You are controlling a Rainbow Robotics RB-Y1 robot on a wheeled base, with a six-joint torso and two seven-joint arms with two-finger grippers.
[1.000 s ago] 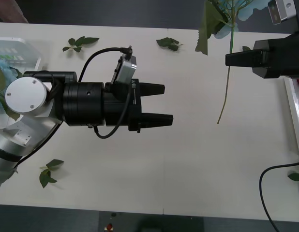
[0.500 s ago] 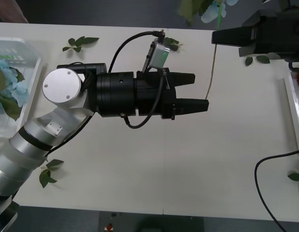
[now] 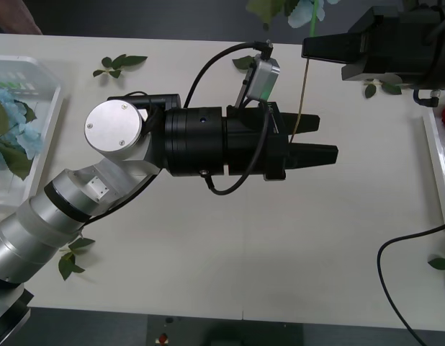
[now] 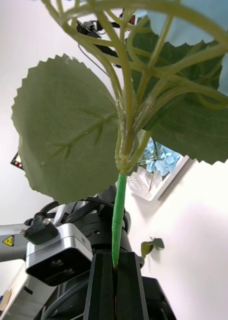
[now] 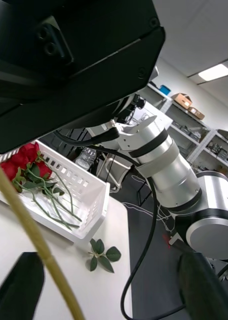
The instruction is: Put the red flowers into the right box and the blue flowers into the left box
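The right gripper [image 4: 114,280], black fingers pinched together on the thin green stem of a pale-blue artificial hydrangea [image 3: 306,10], holds the flower up off the table, its long stem [image 3: 302,86] hanging down below the fingers. Just under that grip, the left gripper [image 3: 325,141] reaches in with its black fingers spread apart, the dangling stem passing between them or just in front; from the front I can't say whether it touches.

This looks like a hand-over. To do it well, the left fingers should settle around the stem and close firmly before the right lets go, gripping low enough that the big serrated green leaves [image 4: 69,130] stay clear.

Far behind the left gripper, past its arm, sits the translucent white left box [image 3: 48,115] with blue flowers [image 3: 21,133] already in it. Beyond the right gripper lies the white slotted right box [image 5: 89,200] holding red roses [image 5: 19,157]. The white table [image 3: 244,245] between is open, with only loose green leaf sprigs [image 3: 119,63] towards the far and near edges.
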